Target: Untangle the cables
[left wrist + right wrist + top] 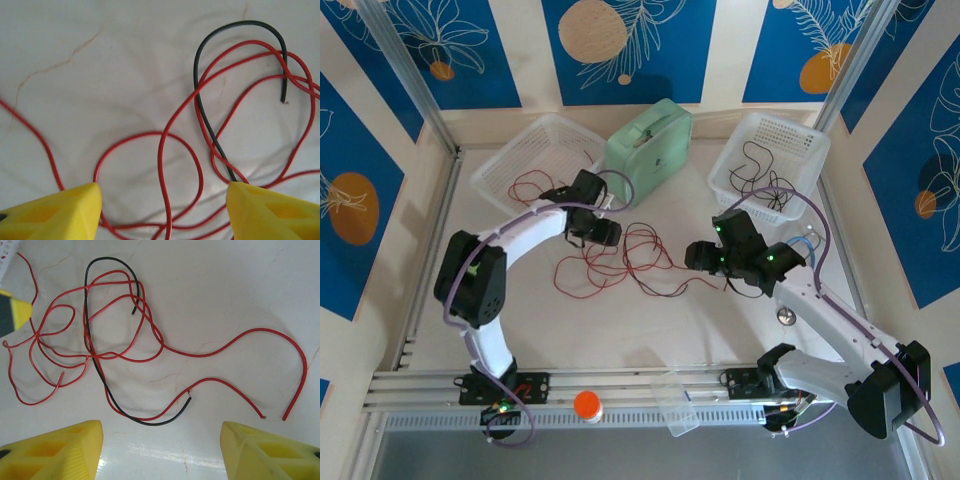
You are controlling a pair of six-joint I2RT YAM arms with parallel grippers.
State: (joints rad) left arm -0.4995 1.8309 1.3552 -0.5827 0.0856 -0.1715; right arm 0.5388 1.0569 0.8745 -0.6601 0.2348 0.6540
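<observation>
Tangled cables (pixel 95 356) are lying on the bench (pixel 620 335); left fingers (pixel 60 215) and right fingers (pixel 55 450) are hovering wide apart over them, gripping nothing; a green case (pixel 648 143) and two baskets (pixel 785 135) are standing behind

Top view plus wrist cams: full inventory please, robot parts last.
red cables: several, red, tangled at table centre
black cable: 1, black, in the same tangle
left basket: 1, white, back left
right basket: 1, white, back right
basket red cable: at least 1, red, in left basket
basket dark cables: count unclear, dark, in right basket
case: 1, mint green, back centre
cap: 1, orange, near rail
cup: 1, clear, near rail
disc: 1, metal, beside right arm
left arm: 1, white and black, left side
right arm: 1, white and black, right side
left tool: 1, yellow, open, over tangle
right tool: 1, yellow, open, beside tangle
</observation>
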